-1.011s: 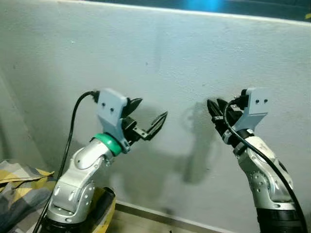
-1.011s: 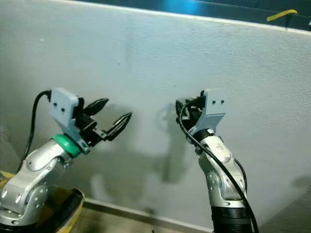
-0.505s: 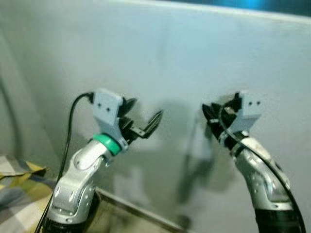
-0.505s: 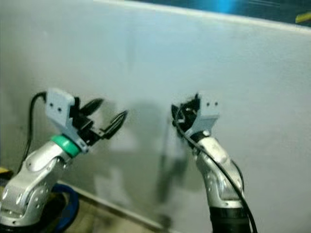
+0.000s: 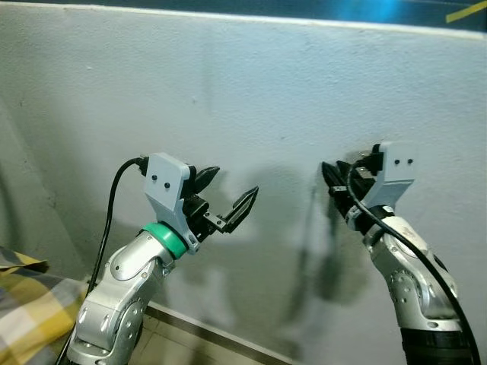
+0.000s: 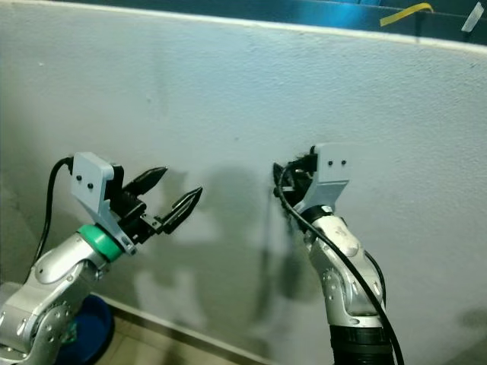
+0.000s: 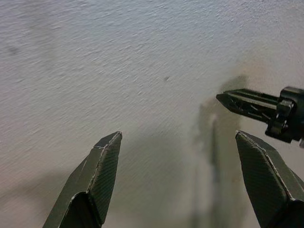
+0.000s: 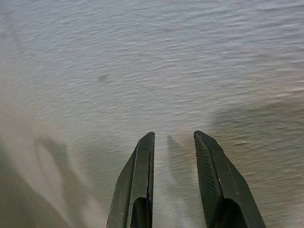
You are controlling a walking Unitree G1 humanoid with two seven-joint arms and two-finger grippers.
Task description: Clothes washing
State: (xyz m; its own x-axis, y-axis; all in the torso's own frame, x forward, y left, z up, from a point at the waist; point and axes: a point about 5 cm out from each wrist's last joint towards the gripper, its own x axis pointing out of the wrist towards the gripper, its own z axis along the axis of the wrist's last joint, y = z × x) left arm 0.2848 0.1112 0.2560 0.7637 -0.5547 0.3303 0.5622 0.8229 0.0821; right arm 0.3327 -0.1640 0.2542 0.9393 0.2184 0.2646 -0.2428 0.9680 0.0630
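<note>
Two pincers raised before a bare grey wall [image 5: 251,84].
Left pincer [image 5: 225,199] spread wide, empty; right pincer [image 8: 173,142] narrowly parted, empty; no writing legible.

Left gripper [image 7: 178,140]: its 2 black fingers [image 7: 97,178] stand wide apart, holding nothing, pointed at a rough, pale textured wall [image 7: 118,57]. Right gripper [image 7: 259,109] is seen beyond the far finger, close to the wall, its shadow cast on the plaster beside it.
</note>
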